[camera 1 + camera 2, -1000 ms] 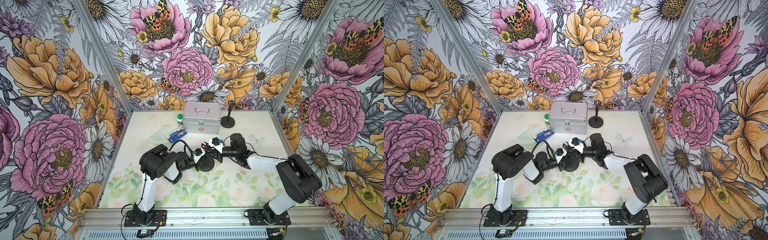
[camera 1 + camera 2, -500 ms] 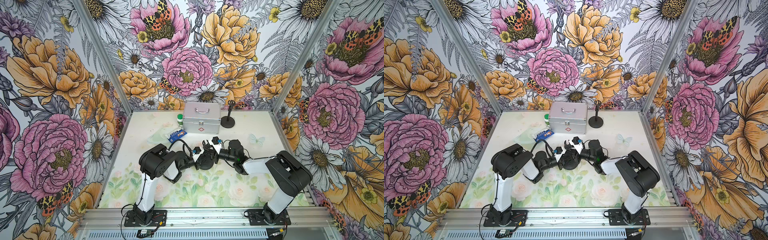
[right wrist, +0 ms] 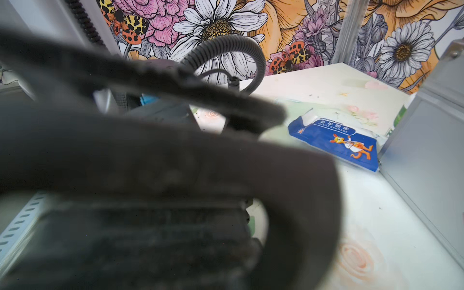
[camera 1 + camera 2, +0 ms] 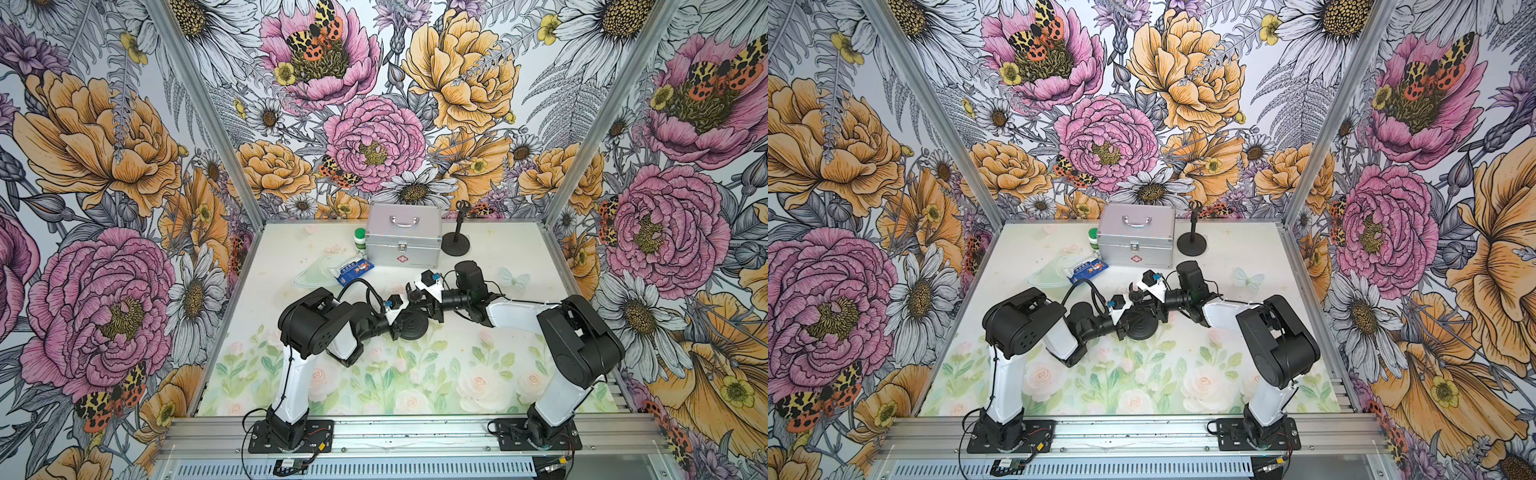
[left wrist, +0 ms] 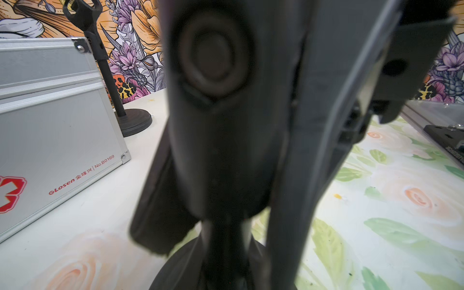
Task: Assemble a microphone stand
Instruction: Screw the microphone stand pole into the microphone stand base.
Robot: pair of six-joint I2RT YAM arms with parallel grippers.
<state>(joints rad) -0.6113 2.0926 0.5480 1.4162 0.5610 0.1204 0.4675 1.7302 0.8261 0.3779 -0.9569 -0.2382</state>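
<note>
Arms meet at mid-bench (image 4: 498, 374) over the round black base (image 4: 413, 332), which lies flat between them. The left hand (image 4: 400, 322) is clamped tight, apparently on the short pole (image 5: 223, 241) that rises from that base in the left wrist view. The right hand (image 4: 417, 308) crowds the same spot, its opening too blurred to tell. Pole and base look joined or nearly so. Whether the joint is fully seated, or a clip tops the pole, cannot be made out. A complete stand (image 4: 456, 232) stands upright at the back, just beside the silver case (image 4: 403, 241).
</note>
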